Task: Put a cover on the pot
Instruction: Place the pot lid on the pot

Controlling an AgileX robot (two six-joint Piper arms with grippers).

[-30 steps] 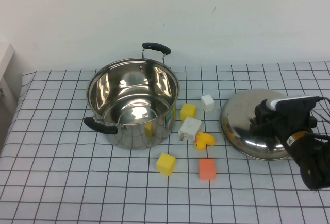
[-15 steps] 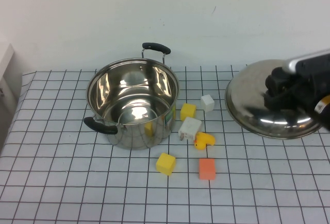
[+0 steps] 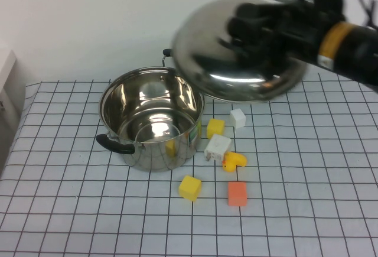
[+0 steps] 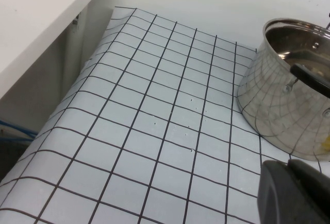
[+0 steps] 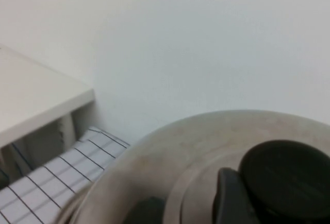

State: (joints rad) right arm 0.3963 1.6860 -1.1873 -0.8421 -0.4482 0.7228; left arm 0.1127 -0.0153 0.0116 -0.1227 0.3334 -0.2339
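Observation:
The pot [image 3: 152, 121], large shiny steel with two black side handles, stands open on the checked cloth at centre left. My right gripper [image 3: 251, 23] is shut on the black knob [image 5: 286, 175] of the domed steel lid [image 3: 201, 50] and holds the lid tilted in the air, above and to the back right of the pot. In the right wrist view the lid [image 5: 170, 162] fills the lower part and one finger [image 5: 232, 198] presses the knob. My left gripper [image 4: 291, 188] is shut and empty, held well above the cloth, short of the pot [image 4: 289, 105]; it is out of the high view.
Several small blocks lie right of the pot: yellow [image 3: 215, 127], white [image 3: 237, 117], white [image 3: 217, 147], a yellow piece [image 3: 234, 161], yellow [image 3: 190, 187], orange [image 3: 237, 193]. A white shelf [image 4: 41, 18] stands at the table's left edge. A white wall runs behind.
My right gripper has lifted the lid off the cloth at the right and carried it up and to the left, towards the pot. The pot and the blocks have not moved.

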